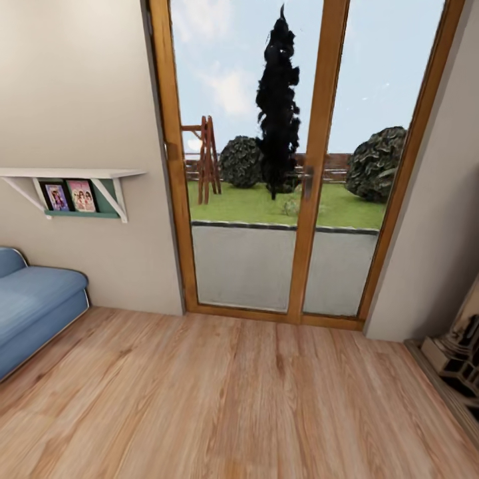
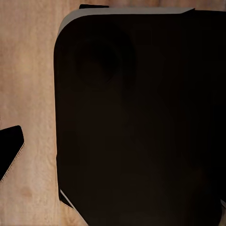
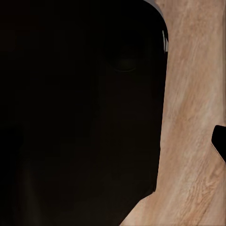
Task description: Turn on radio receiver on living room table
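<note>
The radio receiver and the table are out of view. The head view faces a wood-framed glass door (image 1: 307, 199) onto a garden, with bare wooden floor (image 1: 226, 399) in front of it. In the left wrist view a large black rounded part of my own body (image 2: 141, 122) hangs over the floor, and one dark fingertip (image 2: 10, 151) pokes in at the edge. The right wrist view has the same black bulk (image 3: 80, 113) over the floorboards, with a dark fingertip (image 3: 220, 141) at the frame's edge. Neither wrist view shows how the jaws stand.
A blue sofa (image 1: 33, 306) stands against the wall at the left. Above it hangs a white shelf (image 1: 66, 174) with framed photos (image 1: 70, 196). A dark ornate object (image 1: 459, 352) sits at the right wall.
</note>
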`<state>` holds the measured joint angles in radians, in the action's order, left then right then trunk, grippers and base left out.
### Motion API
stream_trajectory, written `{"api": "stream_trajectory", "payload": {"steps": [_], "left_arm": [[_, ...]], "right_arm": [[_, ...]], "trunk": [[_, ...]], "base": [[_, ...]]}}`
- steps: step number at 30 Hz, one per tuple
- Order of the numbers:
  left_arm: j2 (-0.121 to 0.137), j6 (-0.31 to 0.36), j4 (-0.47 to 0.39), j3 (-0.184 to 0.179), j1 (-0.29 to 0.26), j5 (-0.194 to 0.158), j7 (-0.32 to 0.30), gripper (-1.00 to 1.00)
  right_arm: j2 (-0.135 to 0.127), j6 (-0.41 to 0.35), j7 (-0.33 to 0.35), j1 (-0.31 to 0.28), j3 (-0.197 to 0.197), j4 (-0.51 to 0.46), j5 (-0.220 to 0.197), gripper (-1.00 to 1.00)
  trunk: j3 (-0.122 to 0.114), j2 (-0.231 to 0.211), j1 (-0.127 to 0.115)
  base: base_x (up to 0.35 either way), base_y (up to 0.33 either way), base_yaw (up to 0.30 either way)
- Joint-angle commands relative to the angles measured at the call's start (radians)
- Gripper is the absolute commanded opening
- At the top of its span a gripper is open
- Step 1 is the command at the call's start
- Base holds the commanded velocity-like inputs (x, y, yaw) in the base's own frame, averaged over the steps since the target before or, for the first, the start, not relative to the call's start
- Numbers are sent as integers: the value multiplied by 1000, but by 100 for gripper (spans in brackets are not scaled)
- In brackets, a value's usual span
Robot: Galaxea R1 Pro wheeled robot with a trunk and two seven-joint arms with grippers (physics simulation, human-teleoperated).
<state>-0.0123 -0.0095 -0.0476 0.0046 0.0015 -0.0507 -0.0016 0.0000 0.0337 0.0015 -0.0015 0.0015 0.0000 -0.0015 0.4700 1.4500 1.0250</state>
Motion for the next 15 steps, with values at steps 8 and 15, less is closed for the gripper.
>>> {"api": "stream_trajectory", "payload": {"steps": [8, 15], "left_arm": [[1, -3, -1, 0, 0, -29, -1, 100], [2, -3, -1, 0, 0, -39, -1, 100]], "right_arm": [[0, 24, 0, 0, 0, 0, 0, 100], [0, 39, 0, 0, 0, 0, 0, 100]], "trunk": [[0, 0, 0], [0, 0, 0]], "base": [[108, 0, 0], [5, 0, 133]]}}
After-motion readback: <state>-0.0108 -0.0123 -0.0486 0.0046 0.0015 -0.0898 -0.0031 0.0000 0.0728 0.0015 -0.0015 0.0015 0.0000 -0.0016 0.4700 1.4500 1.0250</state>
